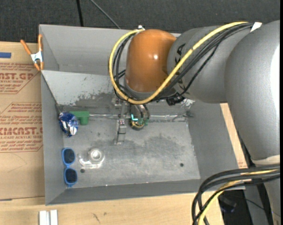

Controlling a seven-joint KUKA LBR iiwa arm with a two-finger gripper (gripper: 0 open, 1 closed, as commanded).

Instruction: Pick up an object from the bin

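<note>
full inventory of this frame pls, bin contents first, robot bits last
Crumpled shiny wrapper: 1, blue and white, view's left of the bin floor.
Small green block: 1, green, beside the wrapper.
Plastic sunglasses: 1 pair, blue, near-left corner.
Clear plastic piece: 1, transparent, next to the sunglasses.
Grey metal bin: 1, grey, mid-view.
Arm: 1, grey, from view's right.
Orange cover: 1, on the wrist.
Cables: several, yellow and black, looped round the wrist.
Hand: 1, dark, mid-bin, apart from all four things.
</note>
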